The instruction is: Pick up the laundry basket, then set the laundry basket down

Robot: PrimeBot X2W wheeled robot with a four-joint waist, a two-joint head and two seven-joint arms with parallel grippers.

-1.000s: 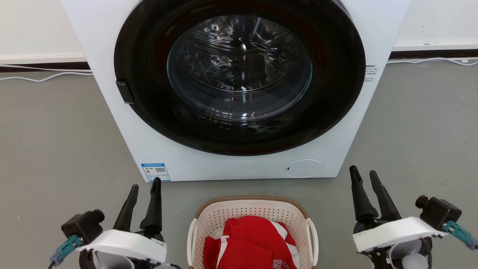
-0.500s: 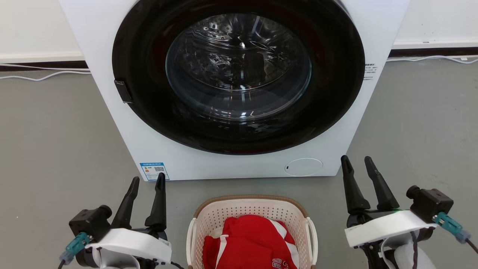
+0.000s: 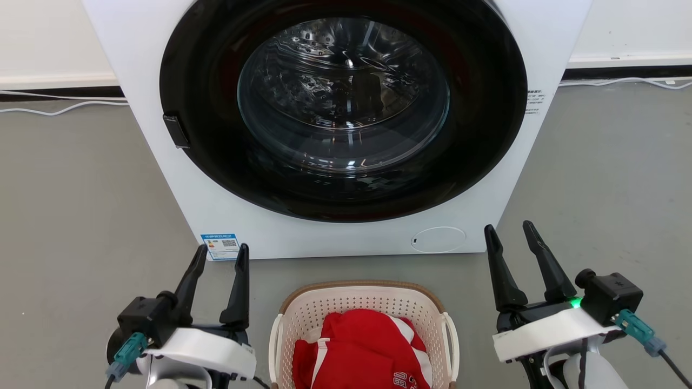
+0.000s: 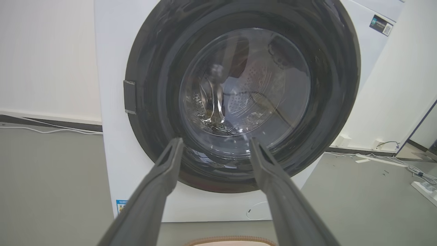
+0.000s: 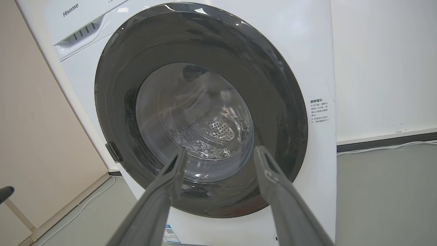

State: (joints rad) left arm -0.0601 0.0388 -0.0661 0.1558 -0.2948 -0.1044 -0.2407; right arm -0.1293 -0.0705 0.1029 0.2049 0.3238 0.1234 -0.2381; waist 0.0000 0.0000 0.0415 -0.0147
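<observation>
Cream-white perforated plastic with a brown woven-look rim, the laundry basket point(image 3: 303, 319) stands on the grey floor point(image 3: 65, 216) at the bottom centre of the head view, cut off by the lower edge of the frame. A red garment with white stripes point(image 3: 362, 346) lies bunched inside it. White loop handles run down its left and right sides. In the left wrist view a sliver of the brown rim point(image 4: 230, 240) shows at the bottom edge, between the two fingers.

The left gripper point(image 3: 223, 249) sits at the lower left of the head view, just beside the basket's left handle but not touching it. Its two dark fingers point up the frame and stand apart with nothing between them. The same gap shows in the left wrist view point(image 4: 215, 140). The right gripper point(image 3: 508, 227) is at the lower right, a little farther from the basket's right handle. Its fingers are also spread and empty, as the right wrist view point(image 5: 222, 149) confirms. A small green light point(image 3: 576, 302) glows on its wrist.

Behind the basket, a white washing machine point(image 3: 324, 237) takes up the upper and middle frame. Its round door point(image 3: 346, 97), a black ring around clear glass, is closed, with the steel drum visible through it. A blue label point(image 3: 220, 246) sits at the machine's lower left corner and an oval cover point(image 3: 438, 239) at its lower right. White cables point(image 3: 54, 111) run along the base of the wall at the upper left.
</observation>
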